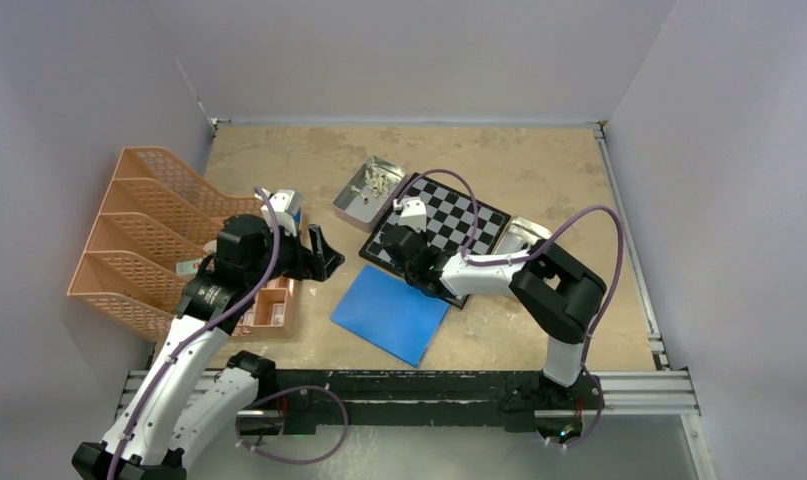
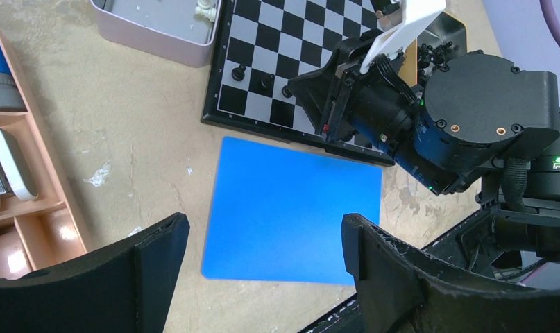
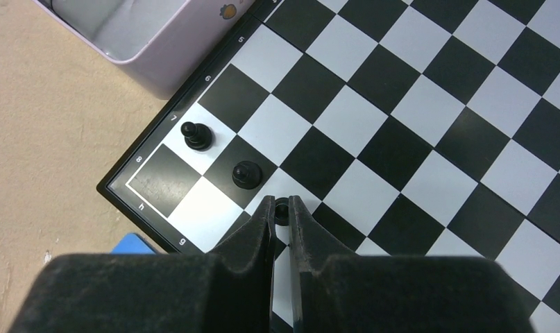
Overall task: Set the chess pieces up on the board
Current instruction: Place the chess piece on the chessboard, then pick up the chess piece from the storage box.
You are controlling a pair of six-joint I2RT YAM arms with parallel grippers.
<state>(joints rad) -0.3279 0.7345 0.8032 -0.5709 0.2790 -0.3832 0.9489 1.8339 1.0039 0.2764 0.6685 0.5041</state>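
Note:
The board lies at the table's middle, and it shows in the left wrist view and the right wrist view. My right gripper is shut on a black pawn, low over a white square near the board's corner. Two more black pawns stand on the squares just beside it. Cream pieces lie in a tin left of the board. My left gripper is open and empty, above bare table between the organiser tray and the blue sheet.
An orange file rack and an orange organiser tray stand at the left. A second tin sits at the board's right side. The blue sheet lies in front of the board. Walls close in the table.

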